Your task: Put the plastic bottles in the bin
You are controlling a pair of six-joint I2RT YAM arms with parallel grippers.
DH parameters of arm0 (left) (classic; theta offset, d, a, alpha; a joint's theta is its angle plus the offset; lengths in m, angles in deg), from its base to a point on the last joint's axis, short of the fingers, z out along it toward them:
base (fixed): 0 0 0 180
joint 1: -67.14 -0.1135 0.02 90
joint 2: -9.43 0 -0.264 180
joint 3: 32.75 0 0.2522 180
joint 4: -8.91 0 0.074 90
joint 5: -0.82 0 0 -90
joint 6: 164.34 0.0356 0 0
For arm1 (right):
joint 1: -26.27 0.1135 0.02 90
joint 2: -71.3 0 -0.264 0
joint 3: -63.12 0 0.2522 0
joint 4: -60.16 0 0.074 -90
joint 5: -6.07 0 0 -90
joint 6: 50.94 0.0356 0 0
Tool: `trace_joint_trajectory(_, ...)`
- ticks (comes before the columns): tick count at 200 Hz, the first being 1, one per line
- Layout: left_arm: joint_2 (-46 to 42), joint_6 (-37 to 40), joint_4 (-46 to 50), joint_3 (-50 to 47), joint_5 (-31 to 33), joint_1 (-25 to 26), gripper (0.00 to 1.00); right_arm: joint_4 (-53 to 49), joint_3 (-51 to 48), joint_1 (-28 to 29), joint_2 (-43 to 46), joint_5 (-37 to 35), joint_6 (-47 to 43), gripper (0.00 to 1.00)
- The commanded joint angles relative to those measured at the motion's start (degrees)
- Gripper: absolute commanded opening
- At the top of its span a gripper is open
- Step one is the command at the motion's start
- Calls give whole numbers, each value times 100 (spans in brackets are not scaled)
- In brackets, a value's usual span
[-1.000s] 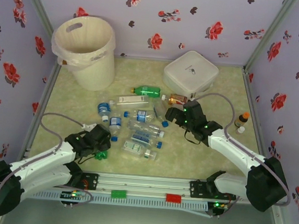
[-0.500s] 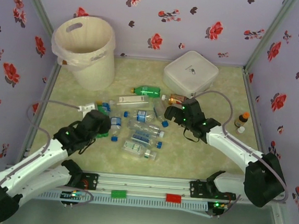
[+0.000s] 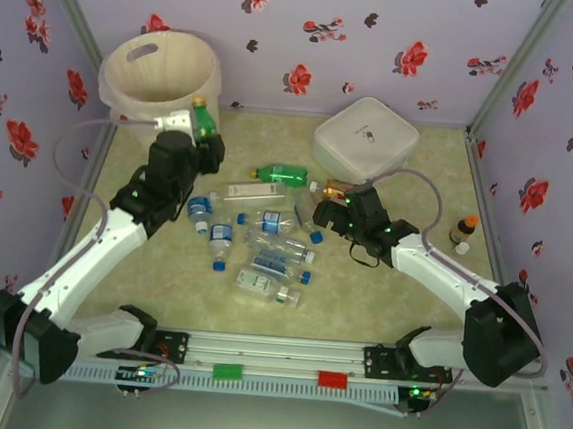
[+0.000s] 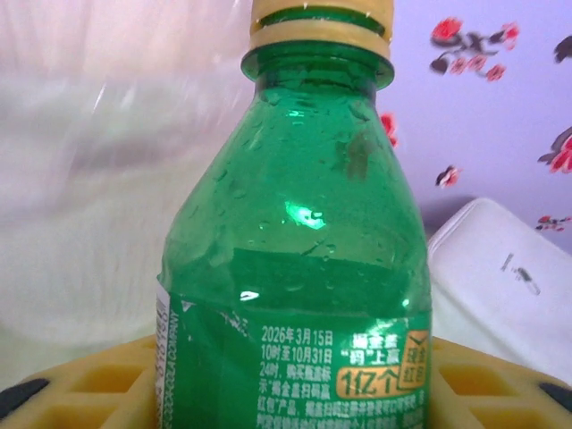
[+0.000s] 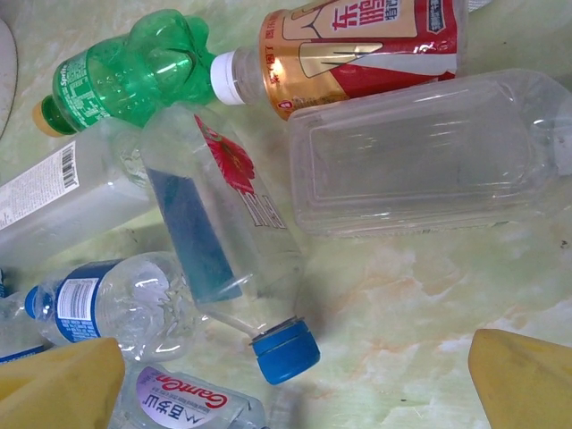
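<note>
While the right gripper [image 3: 334,219] hangs over the right end of the bottle pile [image 3: 264,243] with its jaws spread wide and nothing between them, the left gripper [image 3: 196,126] is clamped on a green bottle [image 4: 295,268]. It holds this upright, yellow cap on top, at the near-right rim of the bin [image 3: 160,35] in the back-left corner. The label carries small white print starting "2026" among Chinese date characters, and an orange panel beginning with "1". Under the right wrist lie a Sprite bottle [image 5: 116,76], green with a yellow cap, a red-labelled bottle [image 5: 357,54] with large Chinese characters, a wide clear bottle [image 5: 420,152] with no label, a flower-printed bottle [image 5: 223,214] — blue cap nearest the camera — and a purple label reading "Ganten" [image 5: 192,402]. Bare table [image 3: 359,301] runs along the near edge and right toward the tiny brown bottle [image 3: 463,230] by the wall; the white box [image 3: 365,139] sits at the back. A second ago the left gripper was low at the pile's near-left, a green bottle at its fingers; it has since swung up to the bin, and the right arm has barely shifted.
</note>
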Motion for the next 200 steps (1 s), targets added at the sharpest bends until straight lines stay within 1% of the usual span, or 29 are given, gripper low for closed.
trace_joint_trajectory(1, 372, 777, -287, 890, -521, -286, 36, -143, 279, 45, -98, -129, -47, 100)
trace_joint_trajectory(44, 1261, 1043, 177, 2342, -1062, -1231, 36, -196, 426, 45, -239, -89, -104, 100)
trace_joint_trajectory(71, 1908, 1022, 479, 3224, -1329, -1862, 34, -146, 426, 45, -230, -60, -90, 100)
trace_joint_trajectory(92, 2452, 1046, 776, 3970, -1426, -2179, 34, -193, 466, 45, -236, -51, -146, 100)
trace_joint_trajectory(135, 3604, 1088, 1550, 5126, -1533, -2517, 34, -325, 564, 45, -260, -35, -299, 100)
trace_joint_trajectory(162, 4227, 1158, 2110, 5720, -1632, -2532, 35, -267, 487, 45, -212, -40, -327, 100)
trace_joint_trajectory(180, 4439, 1188, 2276, 5869, -1631, -2537, 38, -336, 501, 44, -208, -80, -400, 100)
trace_joint_trajectory(192, 4528, 1208, 2293, 5883, -1628, -2536, 41, -426, 529, 45, -212, -143, -449, 100)
trace_joint_trajectory(197, 4553, 1215, 2305, 5888, -1627, -2544, 45, -464, 546, 45, -212, -177, -463, 100)
trace_joint_trajectory(200, 4562, 1215, 2306, 5894, -1622, -2556, 50, -485, 553, 45, -212, -192, -468, 100)
